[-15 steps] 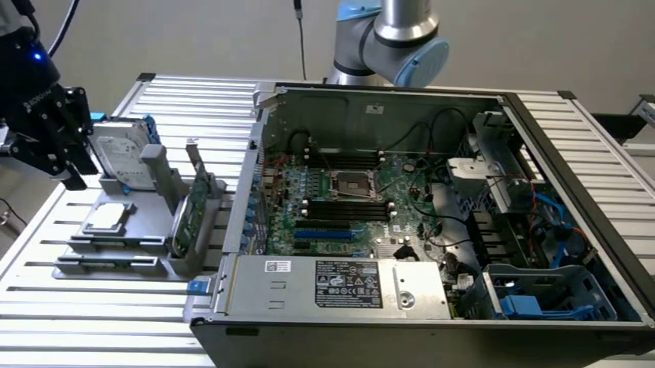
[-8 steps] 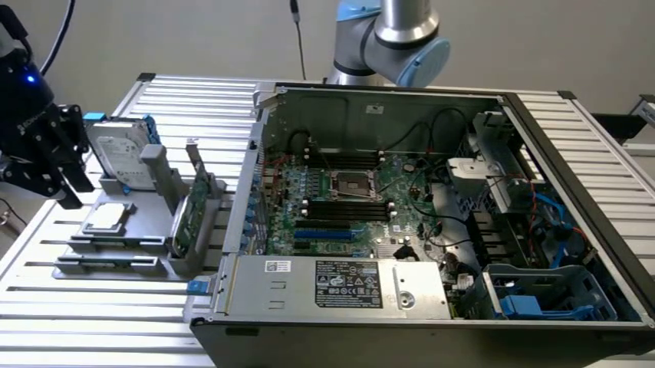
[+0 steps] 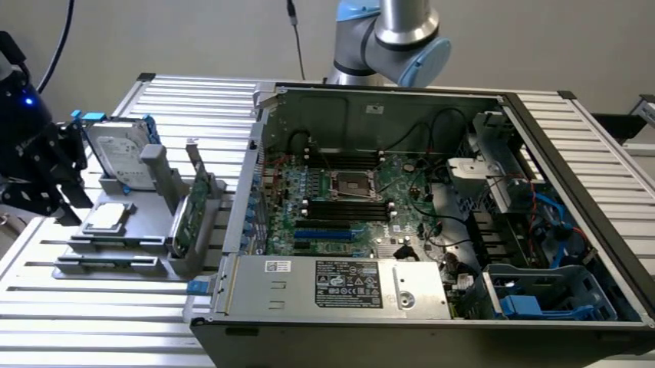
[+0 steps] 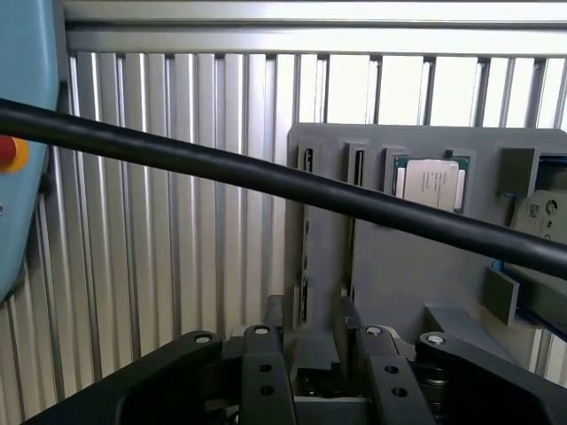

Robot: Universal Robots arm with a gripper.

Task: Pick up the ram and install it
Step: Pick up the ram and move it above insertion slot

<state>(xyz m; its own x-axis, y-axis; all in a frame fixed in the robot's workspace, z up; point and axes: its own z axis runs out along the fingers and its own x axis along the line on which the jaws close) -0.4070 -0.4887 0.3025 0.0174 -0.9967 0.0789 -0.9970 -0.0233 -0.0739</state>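
The hand is close to the gray holder on the table. Its two fingers are apart and there is nothing in them. The ram stands on its thin edge in a slot of that holder. It is just beside the taller green card and near the shiny chip. The open computer box sits on the exterior view's right of the holder, and the ram is not in it yet
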